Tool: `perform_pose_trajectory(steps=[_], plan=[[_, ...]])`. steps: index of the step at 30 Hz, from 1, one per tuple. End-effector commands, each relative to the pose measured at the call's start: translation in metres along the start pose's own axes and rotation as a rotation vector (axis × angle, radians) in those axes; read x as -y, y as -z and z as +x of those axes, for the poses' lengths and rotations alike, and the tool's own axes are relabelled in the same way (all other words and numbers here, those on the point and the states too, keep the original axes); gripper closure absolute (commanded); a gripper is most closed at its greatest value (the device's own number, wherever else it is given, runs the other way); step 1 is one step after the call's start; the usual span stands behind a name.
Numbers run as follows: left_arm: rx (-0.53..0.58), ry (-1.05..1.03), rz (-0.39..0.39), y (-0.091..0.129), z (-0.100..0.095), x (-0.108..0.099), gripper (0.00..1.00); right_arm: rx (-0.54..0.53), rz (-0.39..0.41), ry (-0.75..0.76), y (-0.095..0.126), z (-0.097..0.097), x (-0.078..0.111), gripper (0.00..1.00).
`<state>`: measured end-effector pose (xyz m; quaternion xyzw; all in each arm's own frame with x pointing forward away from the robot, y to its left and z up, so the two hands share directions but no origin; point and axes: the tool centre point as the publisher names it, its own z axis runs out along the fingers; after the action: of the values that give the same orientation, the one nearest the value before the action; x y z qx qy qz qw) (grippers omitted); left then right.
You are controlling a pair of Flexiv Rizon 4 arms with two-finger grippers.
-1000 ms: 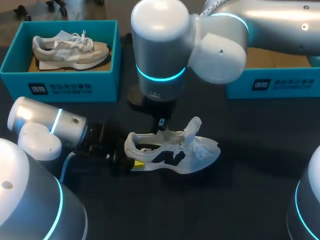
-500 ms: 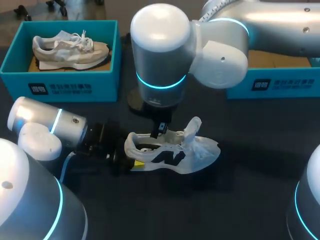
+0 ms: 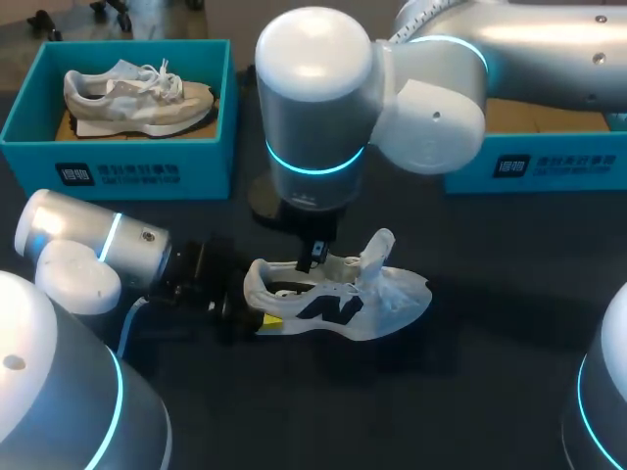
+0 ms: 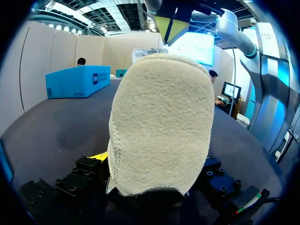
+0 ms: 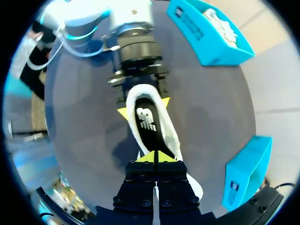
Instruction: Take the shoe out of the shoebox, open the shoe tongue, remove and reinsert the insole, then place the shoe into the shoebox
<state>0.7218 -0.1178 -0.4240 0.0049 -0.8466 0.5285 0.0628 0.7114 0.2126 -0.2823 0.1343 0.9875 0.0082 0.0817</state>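
One shoe, pale with a dark side mark, lies out of any box on the dark tabletop, at the middle of the head view, heel toward the left of the frame and toe toward the right. Left end effector: enters from the left edge, low over the tabletop, clamped on the heel, with one yellow tip pressed to each side as the right wrist view shows; in the left wrist view the heel sits directly ahead of the fingers. Right end effector: hangs from the arm entering at upper right, directly over the shoe's opening, its two yellow tips drawn together with nothing visible between them; whether they touch the shoe cannot be told. Tongue: stands raised and pulled forward, so the opening step looks done. Insole: dark, with a white mark, lying flat inside the shoe between the two end effectors. Upper-left shoebox: blue, holding a second shoe. Upper-right shoebox: blue, partly hidden behind the right arm, brown floor showing. Progress, by judgement: removal from the box complete, tongue opened; insole seated, and the pictures do not say whether it awaits lifting or is already back in. Left to do at the least: return of the shoe to a shoebox, likely the upper-right one.
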Motion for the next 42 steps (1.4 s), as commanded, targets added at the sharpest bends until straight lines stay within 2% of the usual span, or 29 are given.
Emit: perform_pose_trajectory(steps=[1,3,17,20,28,33,42], plan=[[-0.002,0.001,-0.004,-0.001,0.000,-0.001,1.00,-0.042,-0.022,0.110,-0.017,-0.001,-0.012,1.00],[-0.002,0.001,-0.004,-0.001,0.000,-0.001,1.00,-0.032,0.040,0.135,-0.018,0.000,-0.010,1.00],[-0.002,0.001,-0.004,-0.001,0.000,-0.001,1.00,-0.032,0.040,0.135,-0.018,0.000,-0.010,1.00],[-0.002,0.001,-0.004,-0.001,0.000,-0.001,1.00,-0.052,0.046,0.161,-0.030,-0.003,-0.013,1.00],[-0.002,0.001,-0.004,-0.001,0.000,-0.001,1.00,-0.124,-0.018,0.198,-0.059,-0.006,-0.013,1.00],[-0.002,0.001,-0.004,-0.001,0.000,-0.001,1.00,-0.167,-0.026,0.194,-0.076,-0.005,-0.009,1.00],[-0.002,0.001,-0.004,-0.001,0.000,-0.001,1.00,-0.193,0.006,0.184,-0.081,0.002,0.002,1.00]])
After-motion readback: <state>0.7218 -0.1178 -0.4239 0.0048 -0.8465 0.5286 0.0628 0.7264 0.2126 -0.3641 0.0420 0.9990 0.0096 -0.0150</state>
